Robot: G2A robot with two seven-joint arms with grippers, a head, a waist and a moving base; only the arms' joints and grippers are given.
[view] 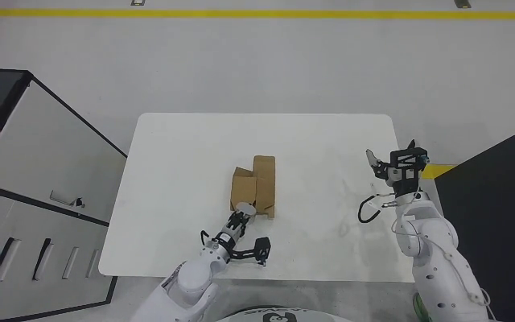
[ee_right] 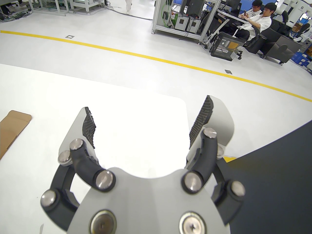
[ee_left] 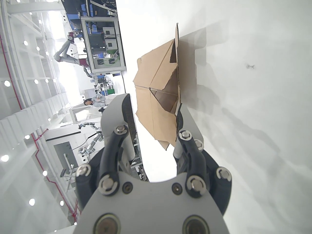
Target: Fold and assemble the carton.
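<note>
The carton point(view: 255, 187) is made of brown card. It is half folded, with flat flaps and sharp creases. One part stands taller and one part lower, side by side. It lies near the middle of the white counter point(view: 322, 145), a bit toward 6 o'clock. The counter is smooth and has round corners. In the left wrist view, a gap in the carton point(ee_left: 156, 83) shows plain brown card walls inside.

The left tool point(view: 240, 214) is at the carton's 7 o'clock corner. Its two fingers are spread apart and do not grip. In its own view, a loose flap corner of the carton pokes in between them. One finger point(ee_left: 180, 120) is just beside the flap's edge, and I cannot tell if it touches. The other finger point(ee_left: 126, 113) is apart from the card. The fingers are pale metal with black bumpy pads.

The right tool point(view: 393, 154) is at 3 o'clock from the carton and well apart from it, near the counter's 3 o'clock edge. Its fingers are wide apart and let go. In its own view, a flat brown bit of the carton point(ee_right: 12, 127) lies on the counter, well apart from the tool.

A grey cabinet point(view: 40, 209) stands at 9 o'clock from the counter. A yellow line point(view: 257, 13) runs over the floor at 12 o'clock. A black panel point(view: 483, 209) stands at 4 o'clock.
</note>
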